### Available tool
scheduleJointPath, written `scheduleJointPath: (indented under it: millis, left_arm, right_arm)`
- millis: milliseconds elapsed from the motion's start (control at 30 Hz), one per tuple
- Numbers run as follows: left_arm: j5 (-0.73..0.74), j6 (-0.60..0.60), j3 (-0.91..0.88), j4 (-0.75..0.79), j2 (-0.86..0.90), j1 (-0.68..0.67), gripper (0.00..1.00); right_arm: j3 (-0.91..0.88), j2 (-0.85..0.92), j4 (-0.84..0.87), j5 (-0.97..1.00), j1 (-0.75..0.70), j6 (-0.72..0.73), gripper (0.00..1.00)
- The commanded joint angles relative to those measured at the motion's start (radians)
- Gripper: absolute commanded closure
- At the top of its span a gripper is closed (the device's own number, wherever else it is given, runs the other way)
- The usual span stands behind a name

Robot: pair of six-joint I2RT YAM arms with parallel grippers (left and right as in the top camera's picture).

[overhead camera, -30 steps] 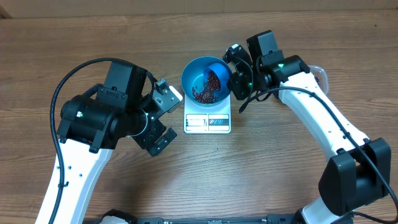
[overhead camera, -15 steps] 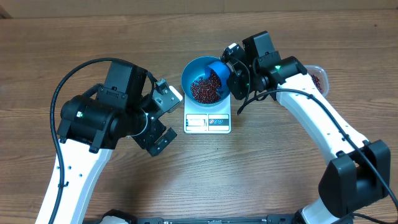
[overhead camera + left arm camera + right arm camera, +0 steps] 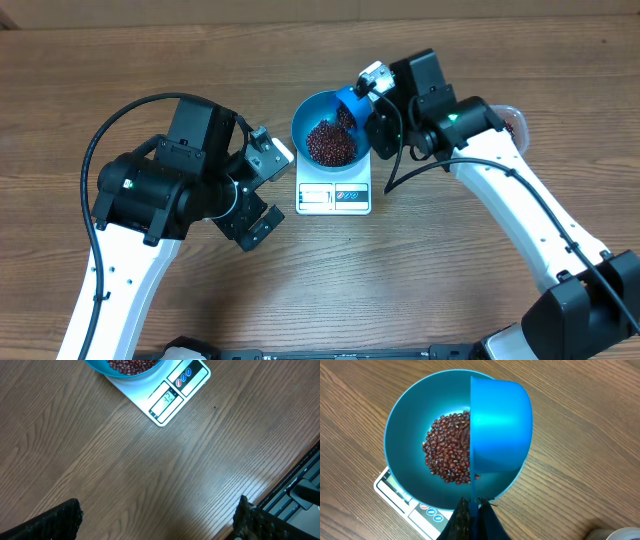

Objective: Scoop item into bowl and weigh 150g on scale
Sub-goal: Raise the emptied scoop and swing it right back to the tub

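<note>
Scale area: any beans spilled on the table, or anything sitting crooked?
Nothing stands out. The beans lie inside the bowl, which sits on the scale, and the scoop is tipped over it in the right gripper. One tiny dark speck on the table beside the scale is too small to identify.

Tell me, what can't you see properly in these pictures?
- Digits on the scale: too faint in the left wrist view, too tiny from overhead.
- Inside of the scoop: the right wrist view shows only its back, so leftover beans can't be told.
- The bowl: cut off by the top edge in the left wrist view.
- The clear tub: mostly behind the right arm from overhead.
</note>
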Motion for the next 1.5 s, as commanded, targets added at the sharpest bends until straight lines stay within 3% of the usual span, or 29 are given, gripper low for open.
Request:
scheduleJointPath:
  millis: [0, 600, 1467]
  left_arm:
    - [0.001, 0.000, 0.021, 0.001, -0.011, -0.002, 0.00]
    - [0.001, 0.000, 0.021, 0.001, -0.011, -0.002, 0.00]
    - [0.001, 0.000, 0.021, 0.001, -0.011, -0.002, 0.01]
  right_arm:
    - [0.034, -0.030, 0.002, 0.074, 0.036, 0.003, 0.96]
    - [0.034, -0.035, -0.004, 0.410, 0.178, 0.003, 0.96]
    - [0.062, -0.105, -0.010, 0.367, 0.187, 0.060, 0.96]
